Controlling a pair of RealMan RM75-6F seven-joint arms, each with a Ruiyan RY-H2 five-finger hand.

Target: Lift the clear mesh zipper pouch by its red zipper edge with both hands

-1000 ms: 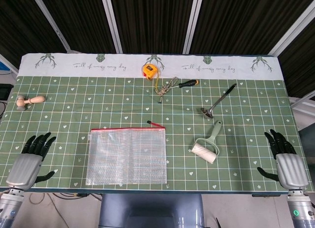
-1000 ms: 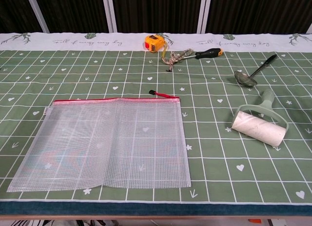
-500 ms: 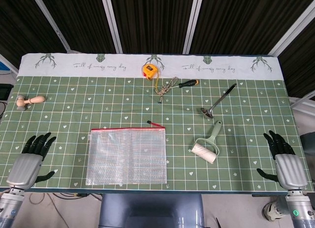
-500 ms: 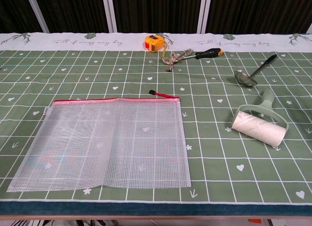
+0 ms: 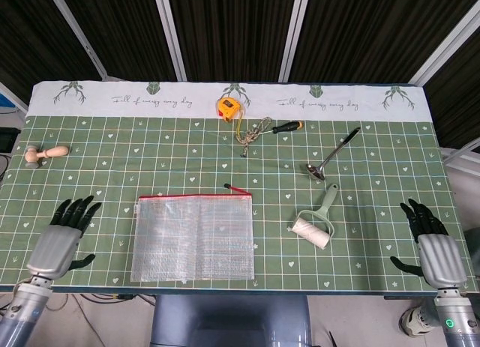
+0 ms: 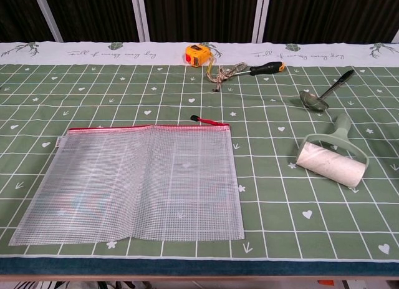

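The head view looks steeply down from high above the worktop's (image 5: pixel 90 174) near edge, taking in its whole width and the dark wall beyond. The chest view sits lower and closer at that same edge, facing across the worktop at a shallow slant. Both share the pouch (image 5: pixel 193 238), the lint roller (image 5: pixel 313 225) right of it and the tape measure (image 5: pixel 227 107) beyond it.

A lint roller (image 5: pixel 313 224) lies inward of the right hand (image 5: pixel 433 245); spoon (image 5: pixel 331 156), screwdriver (image 5: pixel 286 127) and tape measure (image 5: pixel 227 108) beyond; a wooden mallet (image 5: pixel 43 154) beyond the left hand (image 5: pixel 62 237).
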